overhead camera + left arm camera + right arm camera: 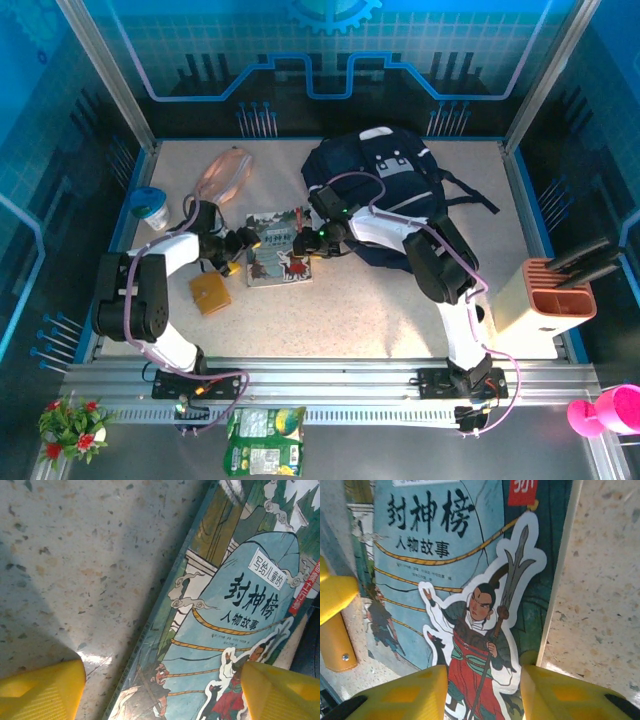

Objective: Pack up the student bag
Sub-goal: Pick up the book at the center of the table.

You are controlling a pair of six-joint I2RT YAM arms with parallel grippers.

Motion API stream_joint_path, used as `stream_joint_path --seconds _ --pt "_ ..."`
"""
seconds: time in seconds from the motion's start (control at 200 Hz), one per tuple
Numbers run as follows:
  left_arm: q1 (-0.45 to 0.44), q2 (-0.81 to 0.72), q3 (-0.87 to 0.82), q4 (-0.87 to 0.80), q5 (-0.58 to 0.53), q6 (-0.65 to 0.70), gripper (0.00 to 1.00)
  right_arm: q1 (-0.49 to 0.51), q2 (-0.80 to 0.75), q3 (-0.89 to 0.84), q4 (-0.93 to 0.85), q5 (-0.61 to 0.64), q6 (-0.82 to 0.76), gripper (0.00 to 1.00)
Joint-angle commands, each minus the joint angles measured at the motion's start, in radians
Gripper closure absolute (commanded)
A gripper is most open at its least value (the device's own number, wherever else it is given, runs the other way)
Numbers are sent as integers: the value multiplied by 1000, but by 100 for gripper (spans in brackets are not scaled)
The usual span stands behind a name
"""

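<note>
Book lies flat, centre. Left gripper open astride its left edge; right gripper half-open astride its right edge, likely for a 2-arm lift. Bag sits just behind, far side.

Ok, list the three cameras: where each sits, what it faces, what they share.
Top external: above and behind, looking down on table, student bag, left arm, right arm, left pincer, right pincer.
Left wrist: on left arm, facing down at storybook's edge; own yellow fingertips.
Right wrist: on right arm, down at its cover; own yellow fingertips.
Shared: the storybook.
</note>
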Motion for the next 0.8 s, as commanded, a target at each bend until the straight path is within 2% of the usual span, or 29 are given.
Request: stream_joint_path --seconds 0.0,0.31,0.455,0.545,0.79 --pt "2 36 -6 4 76 26 20 -4 28 30 -35 -31 -18 57" --pt "2 21 19 -31 193 54 27 -19 58 14 -33 -44 -9 57" --pt "2 -2 17 -5 274 45 37 -22 65 9 -32 -44 -4 57" --pt "2 -31 9 -1 282 37 39 -24 66 2 -31 -42 -2 57" --pt "1 -24 -6 27 325 34 55 -25 74 -1 -36 -36 -2 58"
